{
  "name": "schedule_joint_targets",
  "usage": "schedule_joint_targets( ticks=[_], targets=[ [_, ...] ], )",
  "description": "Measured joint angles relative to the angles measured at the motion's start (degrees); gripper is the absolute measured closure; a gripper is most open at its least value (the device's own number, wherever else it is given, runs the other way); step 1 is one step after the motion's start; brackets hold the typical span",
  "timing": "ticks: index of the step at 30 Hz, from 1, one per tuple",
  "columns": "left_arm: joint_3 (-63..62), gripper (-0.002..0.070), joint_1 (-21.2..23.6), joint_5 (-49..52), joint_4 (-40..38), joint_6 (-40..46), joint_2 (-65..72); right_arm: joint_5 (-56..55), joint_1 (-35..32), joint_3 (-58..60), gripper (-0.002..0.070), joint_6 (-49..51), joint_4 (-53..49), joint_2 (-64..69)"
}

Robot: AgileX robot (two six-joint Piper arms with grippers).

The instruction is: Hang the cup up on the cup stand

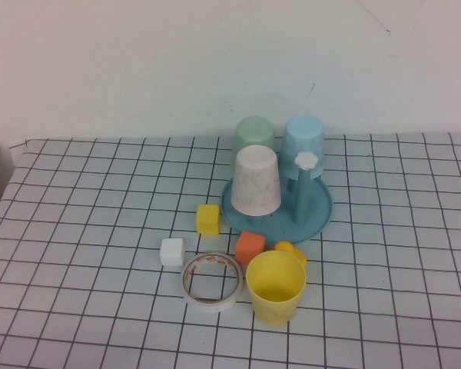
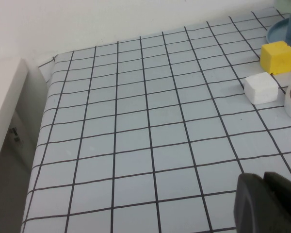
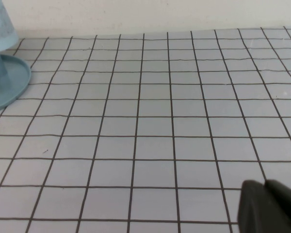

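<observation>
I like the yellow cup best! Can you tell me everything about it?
The yellow cup is plain, bright and plastic-looking, wider at the top, with no handle. It stands upright and empty on the checked table, at the near side, not yet on the cup stand. The tape roll sits close on its left; a small yellow toy peeks out just behind it. Neither hand holds it: the left hand and right hand show only in their wrist views.

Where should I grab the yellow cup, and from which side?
The yellow cup stands upright, mouth up. Pinch its rim wall from above on the right, away from the tape roll. Both grippers, left and right, sit off the high view.
</observation>
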Motion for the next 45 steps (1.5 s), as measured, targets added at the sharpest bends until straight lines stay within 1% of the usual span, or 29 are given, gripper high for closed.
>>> schedule_joint_targets(
  ticks=[12, 16, 19, 21, 23, 25, 26, 28, 31, 35, 38, 40, 42, 45],
  targets=[
    [0.0, 0.0676, 0.0, 0.0, 0.0, 0.0, 0.0, 0.0, 0.0, 0.0, 0.0678, 1.1, 0.6, 0.0],
    [0.0, 0.0676, 0.0, 0.0, 0.0, 0.0, 0.0, 0.0, 0.0, 0.0, 0.0678, 1.7, 3.1, 0.0],
    [0.0, 0.0677, 0.0, 0.0, -0.6, -0.6, 0.0, 0.0, 0.0, 0.0, 0.0678, 1.8, 6.9, 0.0],
    [0.0, 0.0677, 0.0, -0.3, -4.3, -3.5, 0.0, 0.0, 0.0, 0.0, 0.0678, 2.2, 12.8, 0.0],
    [0.0, 0.0677, 0.0, -1.2, -11.9, -8.4, 0.0, 0.2, 0.0, 0.0, 0.0678, 2.7, 21.3, 0.0],
    [0.1, 0.0676, 0.0, -2.3, -23.1, -14.0, 0.0, 0.8, 0.0, 0.3, 0.0678, 2.9, 32.1, 0.0],
    [0.1, 0.0676, 0.0, -3.0, -28.4, -15.5, 0.0, 1.3, 0.0, 0.4, 0.0678, 3.0, 37.9, 0.0],
    [0.1, 0.0676, 0.0, -4.5, -36.0, -17.7, 0.0, 1.4, 0.0, 0.4, 0.0678, 2.7, 45.5, 0.0],
    [0.1, 0.0676, 0.0, -5.5, -39.3, -18.6, 0.0, -0.5, 0.0, 0.4, 0.0678, 1.9, 49.3, 0.0],
    [0.1, 0.0676, 0.0, -5.6, -38.1, -18.8, 0.0, -3.6, 0.0, 0.4, 0.0678, -0.4, 51.1, 0.0],
    [0.1, 0.0676, 0.0, -7.1, -38.1, -17.9, 0.0, -5.3, 0.0, 0.4, 0.0678, -0.6, 54.7, 0.0],
    [0.1, 0.0676, 0.0, -9.0, -38.1, -14.7, 0.0, -6.0, 0.0, 0.4, 0.0678, -0.7, 56.3, 0.0],
    [-0.2, 0.0676, 0.0, -9.6, -38.1, -9.2, 0.0, -6.4, 0.0, 0.4, 0.0678, -0.8, 56.9, 0.0],
    [-3.9, 0.0676, 0.0, -6.1, -37.4, -0.8, 0.0, -7.2, 0.0, 0.4, 0.0678, -1.5, 57.3, 0.0]
  ],
)
